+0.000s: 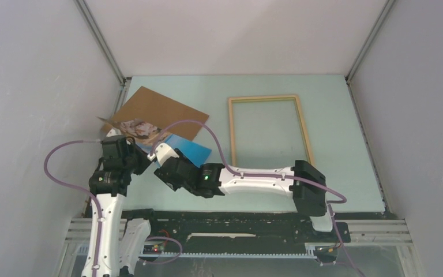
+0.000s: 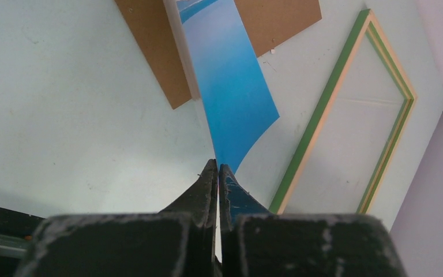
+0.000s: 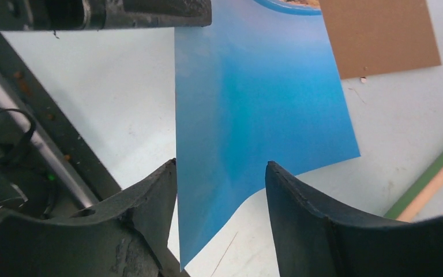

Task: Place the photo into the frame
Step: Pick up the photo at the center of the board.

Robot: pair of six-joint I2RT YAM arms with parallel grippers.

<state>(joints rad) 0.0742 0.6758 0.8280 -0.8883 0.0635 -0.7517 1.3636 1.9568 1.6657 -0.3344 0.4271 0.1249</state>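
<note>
The photo (image 1: 191,151), bright blue with a rocky end, is lifted off the table at the left and bends upward. My left gripper (image 2: 217,167) is shut on the photo's (image 2: 231,86) near edge, which shows as a thin sheet between the pads. My right gripper (image 3: 221,167) is open, its two fingers standing on either side of the photo's (image 3: 254,104) lower corner with a gap on the right side. The frame (image 1: 268,98), pale wood, lies flat at the table's middle right, apart from both grippers; its green edge (image 2: 317,127) shows in the left wrist view.
A brown backing board (image 1: 156,109) lies at the back left, partly under the photo. The white enclosure walls stand close on the left, right and back. A black rail (image 3: 46,115) runs along the near table edge beside the right gripper.
</note>
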